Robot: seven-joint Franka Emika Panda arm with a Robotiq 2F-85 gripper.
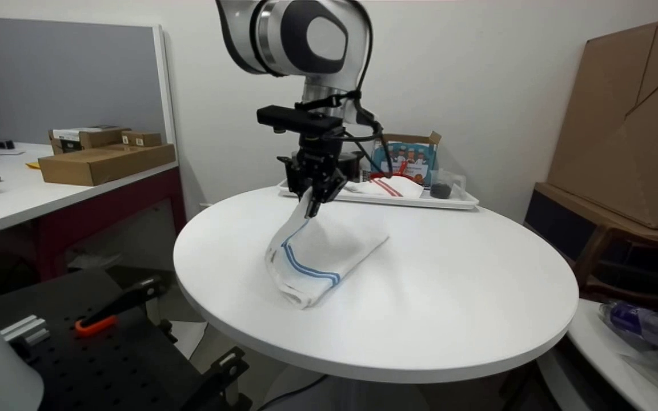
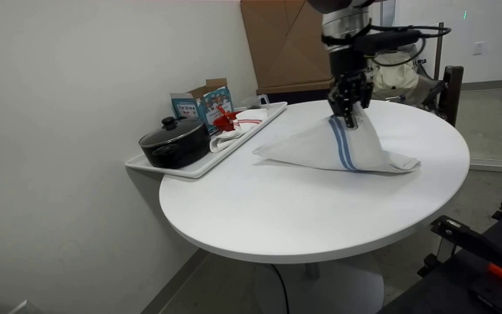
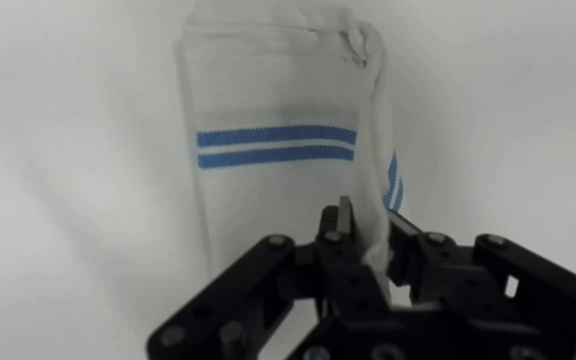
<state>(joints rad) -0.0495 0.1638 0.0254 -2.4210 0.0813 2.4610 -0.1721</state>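
Nearest the lens in the wrist view is my gripper [image 3: 371,220], its jaws pinching an upright fold of the towel [image 3: 278,200]. My arm [image 1: 317,43] reaches down from above in both exterior views, and my wrist [image 1: 323,92] points almost straight down, with the fingertips [image 3: 330,221] low over the table [image 1: 449,291]. A black bar [image 1: 295,119] juts out sideways from the wrist, and a cable [image 1: 370,43] loops past it. One edge of the towel stands up into my grip, while the rest of it slopes down and lies on the table. In an exterior view, a tray [image 2: 204,165] sits at the table's edge, apart from my jaws, bearing a pot [image 2: 174,148], a cloth [image 2: 251,117] and a box [image 2: 217,104].
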